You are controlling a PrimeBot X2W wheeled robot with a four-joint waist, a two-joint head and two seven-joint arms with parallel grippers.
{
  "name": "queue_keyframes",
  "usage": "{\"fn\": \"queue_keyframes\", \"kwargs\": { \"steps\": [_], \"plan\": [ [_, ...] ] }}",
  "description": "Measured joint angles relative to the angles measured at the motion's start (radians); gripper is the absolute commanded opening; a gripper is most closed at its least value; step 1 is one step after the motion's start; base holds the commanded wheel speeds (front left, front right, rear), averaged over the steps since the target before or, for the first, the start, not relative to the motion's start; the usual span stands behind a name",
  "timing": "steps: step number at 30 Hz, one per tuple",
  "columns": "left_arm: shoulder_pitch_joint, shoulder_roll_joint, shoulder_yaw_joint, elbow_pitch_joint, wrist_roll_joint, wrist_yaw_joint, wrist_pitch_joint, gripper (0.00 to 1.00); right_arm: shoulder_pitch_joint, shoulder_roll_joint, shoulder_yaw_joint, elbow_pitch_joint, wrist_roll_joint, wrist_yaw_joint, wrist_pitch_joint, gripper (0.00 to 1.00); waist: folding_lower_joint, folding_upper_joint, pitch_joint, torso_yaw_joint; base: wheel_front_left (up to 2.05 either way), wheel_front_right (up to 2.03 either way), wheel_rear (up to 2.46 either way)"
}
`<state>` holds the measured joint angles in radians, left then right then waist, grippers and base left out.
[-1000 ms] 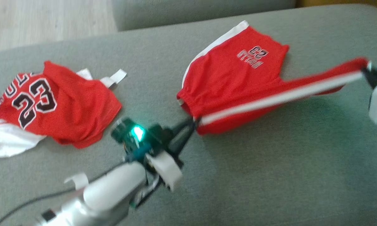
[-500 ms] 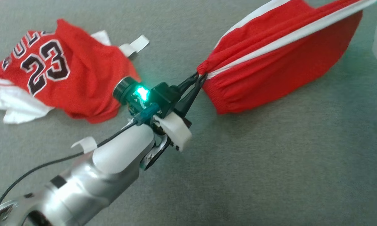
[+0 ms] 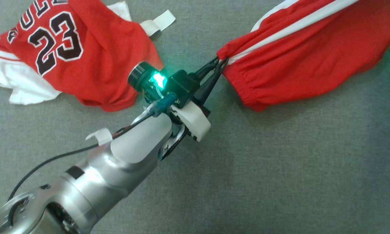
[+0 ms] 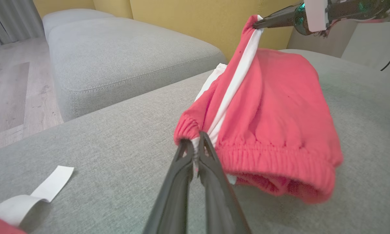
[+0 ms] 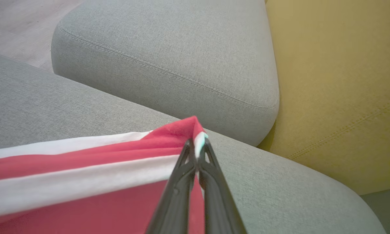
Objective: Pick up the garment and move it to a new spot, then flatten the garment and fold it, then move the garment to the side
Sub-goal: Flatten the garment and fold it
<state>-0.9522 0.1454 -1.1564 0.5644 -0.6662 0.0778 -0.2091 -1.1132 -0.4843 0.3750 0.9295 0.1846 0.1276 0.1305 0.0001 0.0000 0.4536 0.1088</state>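
Observation:
The garment (image 3: 305,65) is a pair of red shorts with a white side stripe, stretched along that stripe between my two grippers above the grey cushion (image 3: 279,169). My left gripper (image 3: 222,61) is shut on the elastic waistband corner, seen close up in the left wrist view (image 4: 195,144). At the hem end of the stripe my right gripper (image 5: 197,143) is shut on the fabric; it also shows at the top of the left wrist view (image 4: 258,25). The garment (image 4: 273,113) sags below the stripe, its lower edge near the cushion.
A red jersey (image 3: 84,58) numbered 23 with white parts lies on the cushion left of my left arm, a white strap (image 3: 157,24) beside it. A second grey cushion (image 5: 169,48) sits beyond, with yellow upholstery (image 5: 338,81) and wood floor (image 4: 6,91) past the edge.
The head camera has tilted down, shifting the whole picture. The shorts, earlier held higher, now hang lower, still taut between both shut grippers.

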Motion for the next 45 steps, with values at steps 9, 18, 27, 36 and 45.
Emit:
{"fn": "queue_keyframes", "kwargs": {
  "steps": [9, 18, 27, 36, 45],
  "plan": [
    [-0.029, -0.034, 0.013, 0.047, 0.009, -0.015, -0.022, 0.00, -0.049, 0.014, 0.021, 0.124, -0.009, 0.000, -0.045, 0.00, -0.0001, 0.0000, 0.038, 0.027, 0.00, 0.00, 0.00],
    [-0.029, -0.041, 0.023, 0.084, 0.009, -0.016, -0.031, 1.00, -0.099, 0.035, 0.001, 0.201, -0.008, 0.000, -0.153, 1.00, -0.0001, 0.0000, 0.037, 0.024, 0.00, 0.00, 0.00],
    [-0.022, -0.037, 0.048, 0.110, 0.007, 0.006, -0.040, 1.00, -0.101, 0.062, -0.055, 0.249, 0.050, 0.000, -0.292, 1.00, -0.0001, 0.0000, -0.011, 0.012, 0.00, 0.00, 0.00],
    [0.091, 0.029, 0.232, -0.009, 0.029, 0.115, -0.043, 1.00, 0.080, 0.131, -0.181, 0.037, 0.206, 0.000, -0.381, 1.00, -0.0002, 0.0000, -0.127, -0.011, 0.00, 0.00, 0.00],
    [0.390, 0.100, 0.517, -0.264, 0.151, 0.226, -0.048, 1.00, 0.527, 0.273, -0.355, -0.379, 0.166, 0.000, -0.386, 1.00, -0.0005, 0.0000, -0.256, -0.053, 0.00, 0.00, 0.00]
  ]
}}
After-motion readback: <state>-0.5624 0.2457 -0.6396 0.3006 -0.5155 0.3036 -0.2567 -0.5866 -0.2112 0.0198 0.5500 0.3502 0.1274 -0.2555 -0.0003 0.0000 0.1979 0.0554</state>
